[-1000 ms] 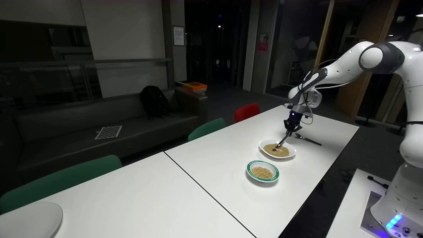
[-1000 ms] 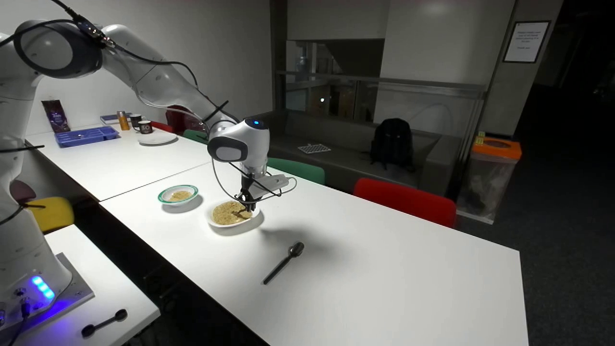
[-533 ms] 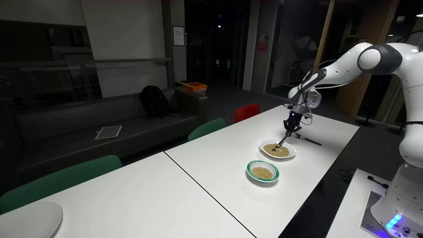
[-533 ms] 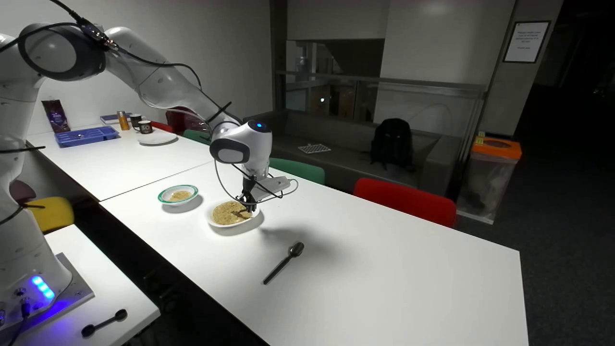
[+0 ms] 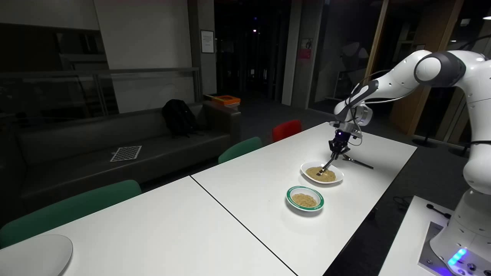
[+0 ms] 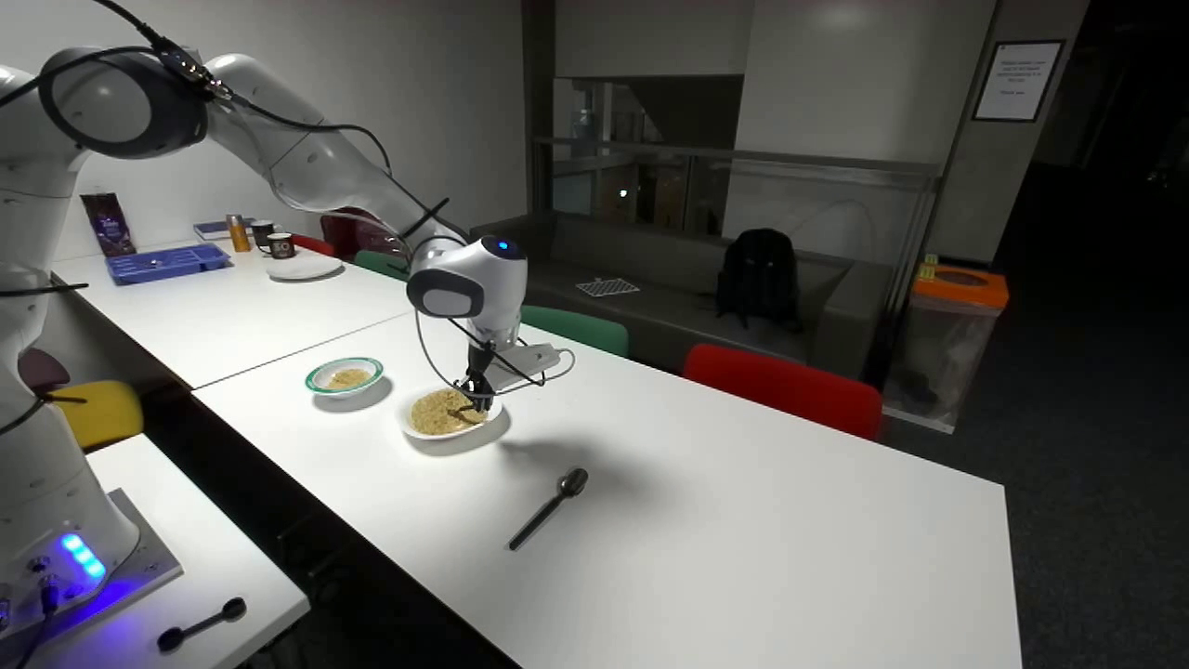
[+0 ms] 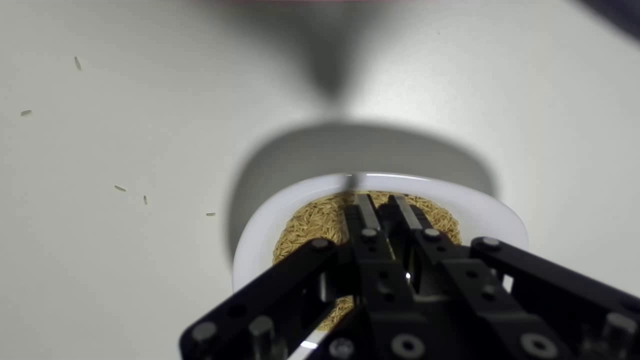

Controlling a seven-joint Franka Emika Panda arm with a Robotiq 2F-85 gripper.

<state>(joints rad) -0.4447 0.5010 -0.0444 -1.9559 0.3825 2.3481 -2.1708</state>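
Note:
My gripper (image 5: 335,154) is closed around a dark utensil (image 5: 327,165), which slants down into a white bowl (image 5: 339,173) of yellowish grain (image 5: 328,177). In an exterior view the gripper (image 6: 481,401) hangs low over the edge of the bowl (image 6: 408,428), and the utensil (image 6: 463,410) touches the grain. In the wrist view the fingertips (image 7: 384,204) stand slightly apart, with something dark between them, above the bowl (image 7: 254,250) and grain (image 7: 315,220). The utensil's lower end is hidden there. A green-rimmed bowl (image 5: 320,196) with grain stands nearby; it also shows in an exterior view (image 6: 345,391).
A dark-handled spoon (image 5: 358,161) lies on the table; it also shows in an exterior view (image 6: 546,511). Loose grains (image 7: 120,188) lie beside the bowl. A plate (image 6: 305,268), blue tray (image 6: 167,264) and mugs (image 6: 280,245) stand farther off. Chairs (image 6: 785,390) line the table.
The arm's elbow has sunk slightly and the hand has shifted a little. The utensil stays in the grain in almost the same place. The bowls and the spoon on the table have not moved.

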